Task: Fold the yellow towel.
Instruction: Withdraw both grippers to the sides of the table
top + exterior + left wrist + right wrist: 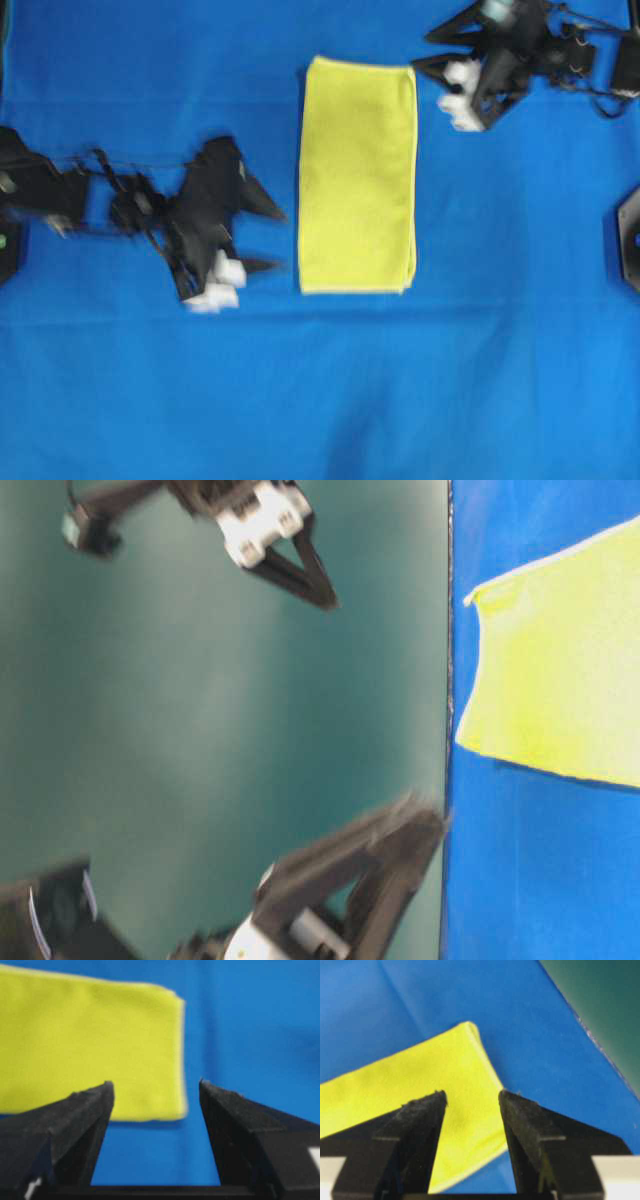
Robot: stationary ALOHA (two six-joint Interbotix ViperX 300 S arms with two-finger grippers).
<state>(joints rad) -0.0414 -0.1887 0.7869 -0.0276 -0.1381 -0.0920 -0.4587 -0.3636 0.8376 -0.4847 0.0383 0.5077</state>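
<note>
Both pincers, left (268, 238) and right (437, 48), gape wide, holding nothing.
Only the overhead view shows the whole folded yellow towel (357, 176).

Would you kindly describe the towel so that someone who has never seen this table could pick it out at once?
A blue cloth covers much of the table. Near its middle, slightly toward the far edge in the overhead view, the towel lies flat as a tall rectangle between the two black arms. It is the only yellow thing there, folded with layered edges along one long side and a thin pale hem.
</note>
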